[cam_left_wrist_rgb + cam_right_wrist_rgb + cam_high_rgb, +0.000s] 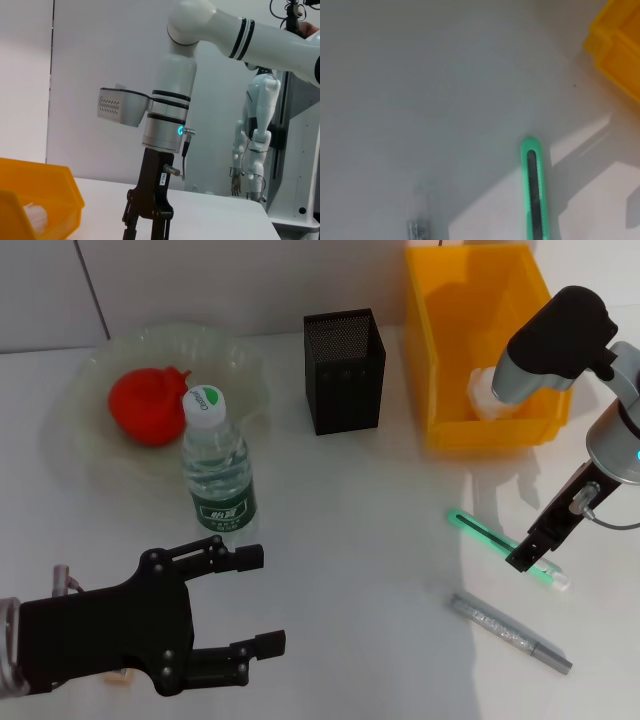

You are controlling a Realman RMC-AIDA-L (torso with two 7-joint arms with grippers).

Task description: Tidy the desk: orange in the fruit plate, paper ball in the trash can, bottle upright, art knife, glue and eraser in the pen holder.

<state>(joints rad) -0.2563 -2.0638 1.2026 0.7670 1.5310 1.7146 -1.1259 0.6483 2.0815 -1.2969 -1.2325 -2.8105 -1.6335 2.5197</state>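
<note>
Two hands in frame. Right hand is down at the bench, directly over the green art knife, which lies flat at an angle in front of the trash can; its fingers are apart, not closed on the knife. Right wrist view shows the art knife's green body with dark slot lying on the bench, a corner of the trash can off to one side. Left hand is held level above the bench at the near left edge, fingers spread wide, holding nothing, just in front of the bottle. Bottle stands upright, white cap up, right at the near rim of the fruit plate. Orange sits in the fruit plate, behind the bottle. Paper ball is inside the trash can, at its near wall, partly hidden by the right arm. Pen holder stands upright between fruit plate and trash can, contents not visible. Grey glue stick lies flat on the bench near the art knife, closer to the robot, roughly parallel to it, not touching. Small tan piece, likely the eraser, peeks out under the left hand.
</note>
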